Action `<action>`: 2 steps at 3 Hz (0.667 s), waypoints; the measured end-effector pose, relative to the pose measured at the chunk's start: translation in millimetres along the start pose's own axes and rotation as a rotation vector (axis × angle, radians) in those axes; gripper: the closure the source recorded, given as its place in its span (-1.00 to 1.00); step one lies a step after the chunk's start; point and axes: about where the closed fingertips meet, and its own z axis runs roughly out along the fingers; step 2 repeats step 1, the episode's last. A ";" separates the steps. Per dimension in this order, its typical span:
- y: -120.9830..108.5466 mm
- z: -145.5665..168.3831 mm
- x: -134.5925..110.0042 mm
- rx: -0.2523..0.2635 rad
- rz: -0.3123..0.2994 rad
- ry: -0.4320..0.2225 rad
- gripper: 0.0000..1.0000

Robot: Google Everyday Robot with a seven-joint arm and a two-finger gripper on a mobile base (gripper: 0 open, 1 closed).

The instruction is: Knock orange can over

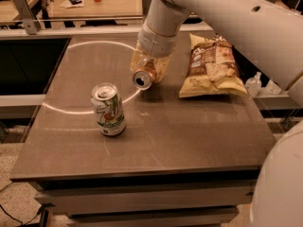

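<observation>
— On the table (189, 136), which containers show?
— A white-and-green 7UP can (109, 110) stands upright near the left, and its contents are hidden. A chip bag (210, 67) stands upright at the far right.
— And the orange can (142, 79)?
— Far centre, tipped over, with its silver top and dark mouth facing near-left and its copper body behind. The gripper (149, 72) is clamped around it, a pale finger on either side.

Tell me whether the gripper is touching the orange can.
Touching. The camera view shows the gripper, beside the chip bag, pressed onto the tilted orange can with no gap between them.
</observation>
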 end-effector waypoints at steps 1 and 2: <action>-0.5 1.2 0.2 0.001 -0.001 -0.002 0.63; -0.5 1.2 0.2 0.001 -0.001 -0.002 0.63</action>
